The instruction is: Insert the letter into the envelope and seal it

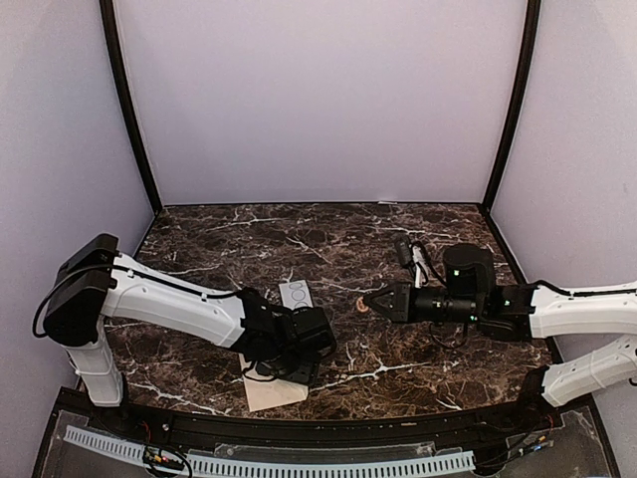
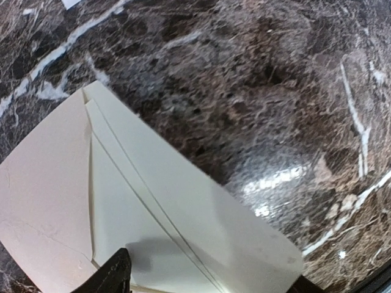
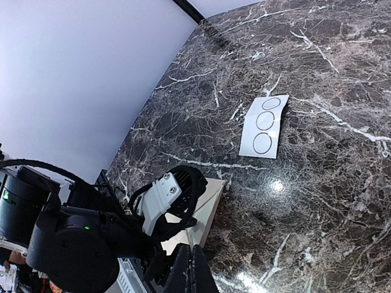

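Note:
The envelope point(image 1: 271, 394) lies flat near the table's front edge, mostly under my left gripper point(image 1: 296, 366). In the left wrist view the envelope point(image 2: 73, 183) looks pale, with its triangular flap still open and layered edges along the fold. My left gripper point(image 2: 208, 285) is open, with one fingertip at each side low over the paper. The letter does not show as a separate sheet. My right gripper point(image 1: 370, 304) hovers right of centre and is shut point(image 3: 193, 274), with a small round orange-brown piece at its fingertips. The right wrist view shows the envelope point(image 3: 211, 198) beneath the left wrist.
A small white card printed with circles point(image 1: 296, 293) lies just behind the left gripper, and it also shows in the right wrist view point(image 3: 264, 126). Dark marble table point(image 1: 328, 239), purple walls around. A black rail runs along the front edge point(image 1: 299, 428).

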Controlling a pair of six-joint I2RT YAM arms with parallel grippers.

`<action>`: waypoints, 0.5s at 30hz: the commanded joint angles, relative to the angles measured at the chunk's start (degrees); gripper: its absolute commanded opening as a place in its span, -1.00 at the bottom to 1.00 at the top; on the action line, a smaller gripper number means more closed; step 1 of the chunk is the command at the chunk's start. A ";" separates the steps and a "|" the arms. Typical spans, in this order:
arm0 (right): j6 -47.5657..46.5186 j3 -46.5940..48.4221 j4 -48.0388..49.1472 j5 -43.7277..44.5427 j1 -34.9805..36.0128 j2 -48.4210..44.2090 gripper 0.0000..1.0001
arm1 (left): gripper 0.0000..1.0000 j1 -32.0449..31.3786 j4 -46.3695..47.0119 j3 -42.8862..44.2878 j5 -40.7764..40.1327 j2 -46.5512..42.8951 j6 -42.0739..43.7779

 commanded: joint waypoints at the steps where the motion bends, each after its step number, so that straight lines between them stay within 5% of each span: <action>1: 0.27 -0.42 3.19 -0.05 -0.28 -0.47 -1.00 | 0.32 -0.19 1.96 -4.61 0.66 -4.45 -1.59; 6: 0.59 -0.21 3.67 -0.62 -0.32 0.47 -1.00 | 0.12 -0.12 7.19 -9.13 2.09 -8.31 -2.92; 15: 1.10 0.32 3.67 -1.40 -0.19 1.29 -1.00 | -0.56 -0.09 12.01 -14.48 2.75 -12.80 -4.15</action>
